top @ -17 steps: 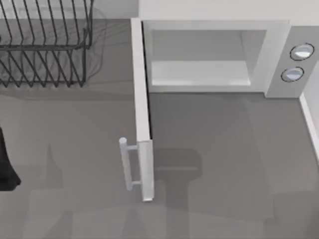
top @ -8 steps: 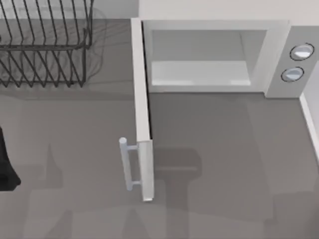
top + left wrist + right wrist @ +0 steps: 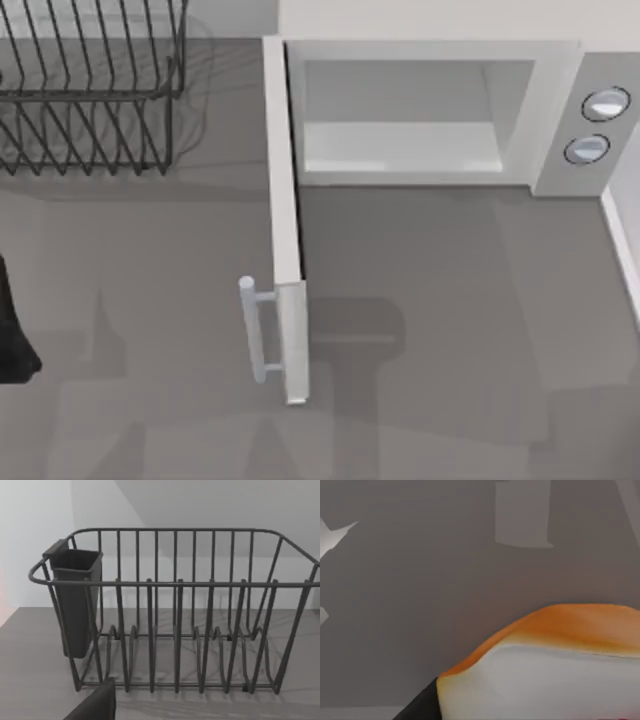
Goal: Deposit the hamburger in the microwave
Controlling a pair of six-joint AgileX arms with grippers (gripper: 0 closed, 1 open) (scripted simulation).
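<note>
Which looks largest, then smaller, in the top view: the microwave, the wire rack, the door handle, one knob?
1. Microwave, door included.
2. Wire rack, though the picture's edge cuts it off, so its full extent is unsure.
3. Door handle.
4. Knob; the two knobs look alike.

The top view looks down at a slant on the grey table (image 3: 450, 300). It shares the black wire rack (image 3: 90, 90) with the left wrist view, which faces that rack (image 3: 175, 615) level and near. The right wrist view sits close against a glossy orange-and-pale bun (image 3: 545, 665).

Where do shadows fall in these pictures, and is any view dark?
Top view: a soft shadow lies on the table right of the microwave door, and the wire rack throws thin lines beside itself. Left wrist view: the rack's bars shadow the table beneath. Right wrist view: the hamburger is brightly lit. No view is dark.
</note>
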